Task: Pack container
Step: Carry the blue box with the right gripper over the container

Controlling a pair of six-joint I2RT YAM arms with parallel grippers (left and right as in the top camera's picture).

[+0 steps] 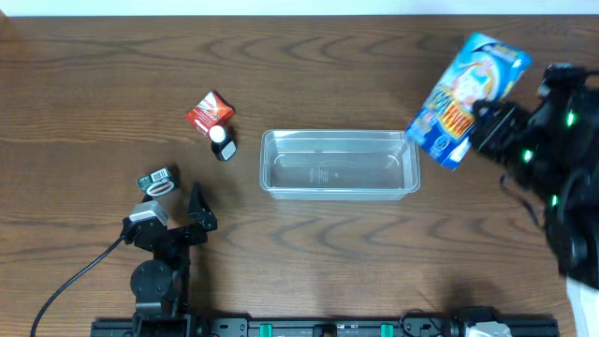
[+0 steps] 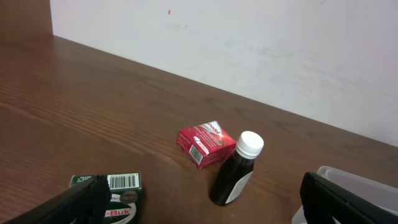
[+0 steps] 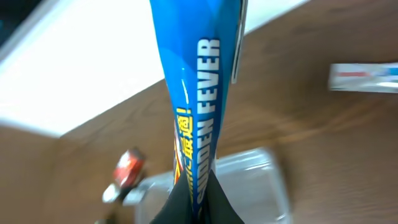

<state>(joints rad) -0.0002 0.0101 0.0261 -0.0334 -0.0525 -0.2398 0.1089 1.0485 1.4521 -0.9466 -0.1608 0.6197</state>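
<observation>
Right claw [image 1: 479,120] is clamping down on the glossy blue fever pack [image 1: 465,94], holding it tilted just past the right end of the container [image 1: 339,192]. The tub is sitting mid-table, long axis running left to right, so it's lying to the claw's left and both arms are about equally near. Left claw [image 1: 178,208] is gaping open near the front left edge. Tub's clear rigid plastic with rounded corners, pack's looking smooth and glossy

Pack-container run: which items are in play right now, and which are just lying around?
In play: container; blue fever pack, held in the right gripper.
Lying about, probably to pack later: red box; bottle; green pack.
</observation>
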